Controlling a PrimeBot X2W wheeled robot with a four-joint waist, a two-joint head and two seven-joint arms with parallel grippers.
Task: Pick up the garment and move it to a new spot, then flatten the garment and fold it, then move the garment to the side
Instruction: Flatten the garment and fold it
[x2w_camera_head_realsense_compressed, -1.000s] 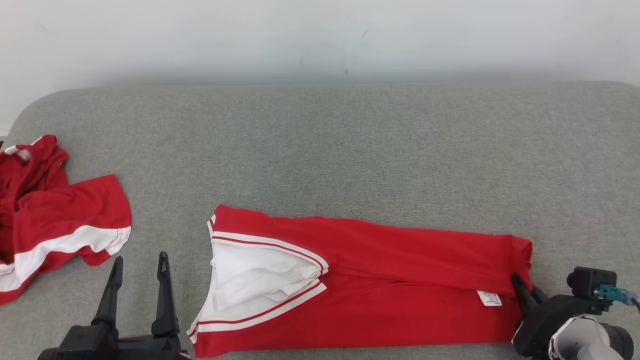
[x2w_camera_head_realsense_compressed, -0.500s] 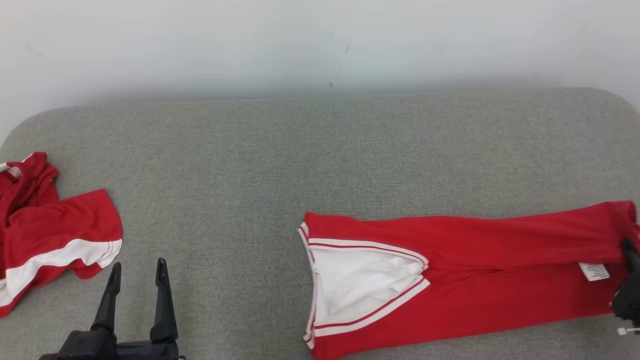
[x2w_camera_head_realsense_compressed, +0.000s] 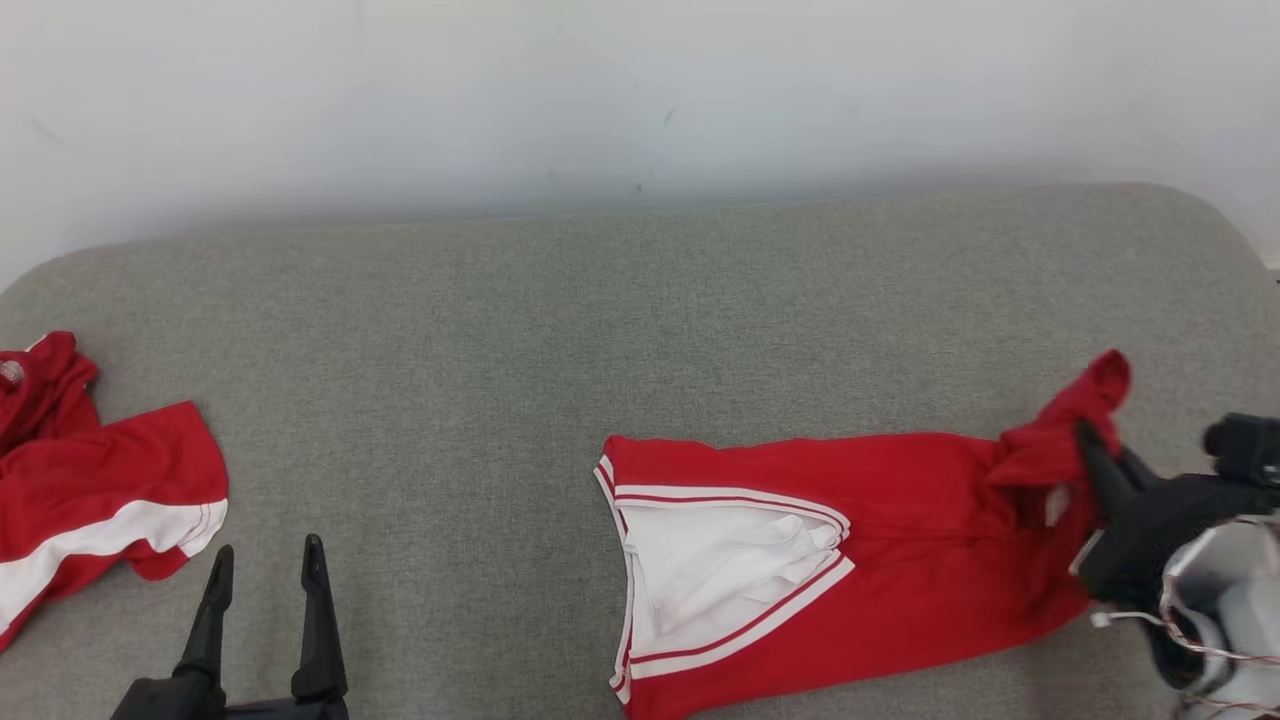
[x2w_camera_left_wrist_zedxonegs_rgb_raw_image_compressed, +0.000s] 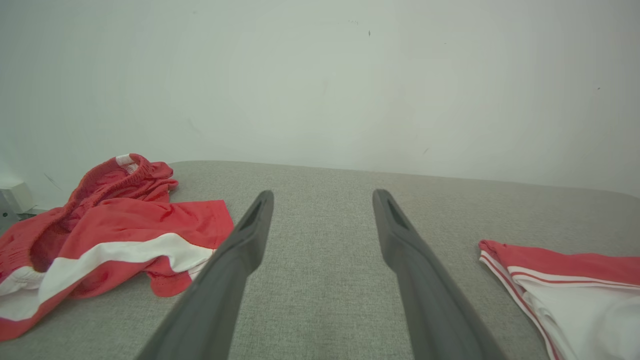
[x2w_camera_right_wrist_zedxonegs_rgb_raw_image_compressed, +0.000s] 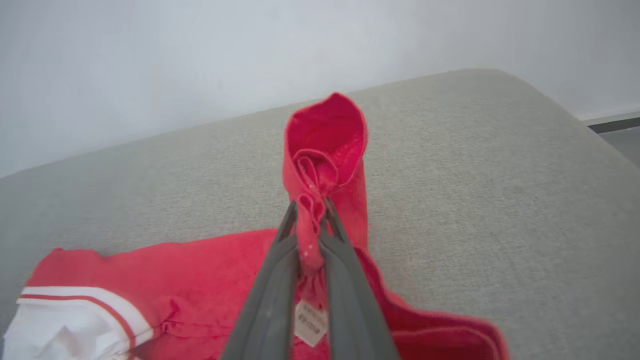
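The garment (x2w_camera_head_realsense_compressed: 880, 540) is a red piece with white, red-striped panels, lying folded lengthwise on the grey cushion (x2w_camera_head_realsense_compressed: 640, 320). My right gripper (x2w_camera_head_realsense_compressed: 1085, 437) is shut on its right end and holds that end bunched and raised off the surface. In the right wrist view the red fabric (x2w_camera_right_wrist_zedxonegs_rgb_raw_image_compressed: 325, 150) is pinched between the right gripper's (x2w_camera_right_wrist_zedxonegs_rgb_raw_image_compressed: 310, 210) two fingers, and a white label (x2w_camera_right_wrist_zedxonegs_rgb_raw_image_compressed: 311, 322) hangs below them. My left gripper (x2w_camera_head_realsense_compressed: 262, 565) stands open at the lower left with nothing between its fingers (x2w_camera_left_wrist_zedxonegs_rgb_raw_image_compressed: 245, 240); the garment's white panel end (x2w_camera_left_wrist_zedxonegs_rgb_raw_image_compressed: 565, 290) lies off to its right.
A second red and white garment (x2w_camera_head_realsense_compressed: 90, 500) lies crumpled at the cushion's left edge, close to the left gripper; it also shows in the left wrist view (x2w_camera_left_wrist_zedxonegs_rgb_raw_image_compressed: 100, 235). A pale wall (x2w_camera_head_realsense_compressed: 640, 100) runs behind the cushion. The cushion's right corner (x2w_camera_right_wrist_zedxonegs_rgb_raw_image_compressed: 550, 110) rounds off near the right gripper.
My right gripper has shut on the garment's right end, dragged it rightward across the cushion, then lifted that end so it bunches up. The head camera has also shifted. The left gripper stays open.
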